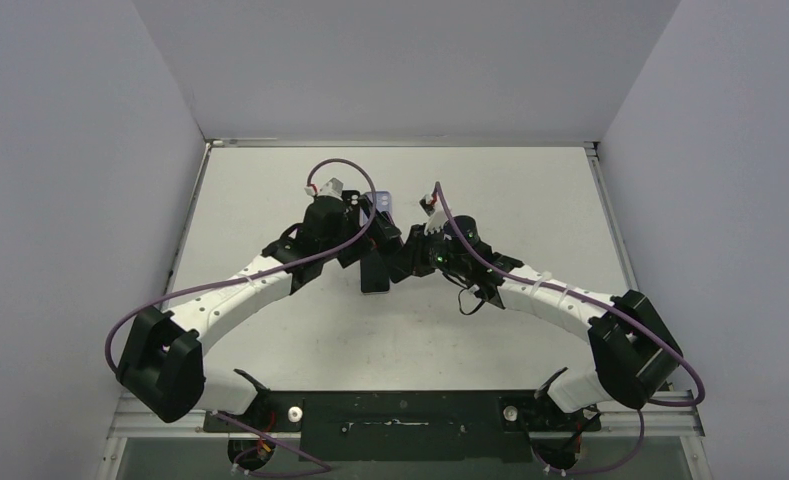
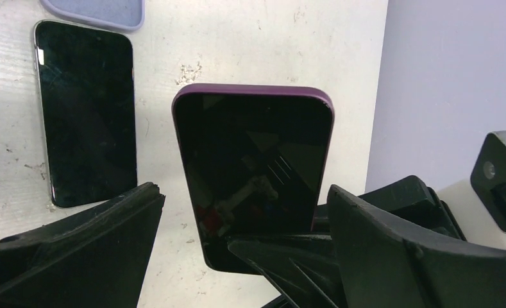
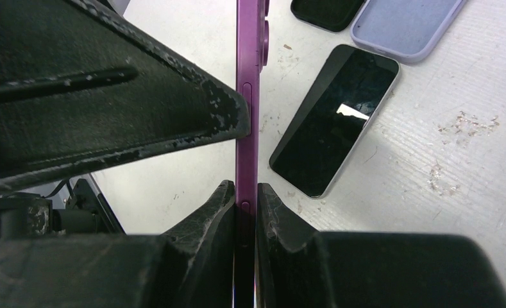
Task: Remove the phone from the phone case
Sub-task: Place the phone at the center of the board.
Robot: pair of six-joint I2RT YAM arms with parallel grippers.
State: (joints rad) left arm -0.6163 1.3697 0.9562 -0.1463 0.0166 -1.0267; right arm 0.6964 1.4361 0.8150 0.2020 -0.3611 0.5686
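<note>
Table (image 1: 400, 340): arms meet at ctr in top view, L arm (image 1: 240, 290) coming in from 8 o'clock, R arm (image 1: 560, 300) from 4 o'clock.

L gripper (image 2: 244, 192): wide open, holding nothing. Its fingers (image 2: 83, 250) sit at 7 and 5 o'clock in L wrist view, either side of the phone. No contact that I can make out.

R gripper (image 3: 245, 196): clamped tight on the phone case (image 3: 247, 77), pinching front + back faces near the lower end. Case is held up off the table, edge-on to R wrist cam.

Phone (image 2: 250, 167): seated in the case, screen toward L wrist cam, purple rim visible round top + sides.

Key relation: phone sits dead ahead of L gripper, btwn its open fingers, long axis 6→12 o'clock in both wrist views. L is the free arm to push/peel; R acts as the fixture.

Judgement: extraction not yet started. Next move prob needs an L finger on the case lip or back.

Spare phone (image 2: 86, 112) lies flat on the table at 10 o'clock in L wrist view, lavender case (image 2: 96, 9) at 11 o'clock. Both are apart from the grippers.
</note>
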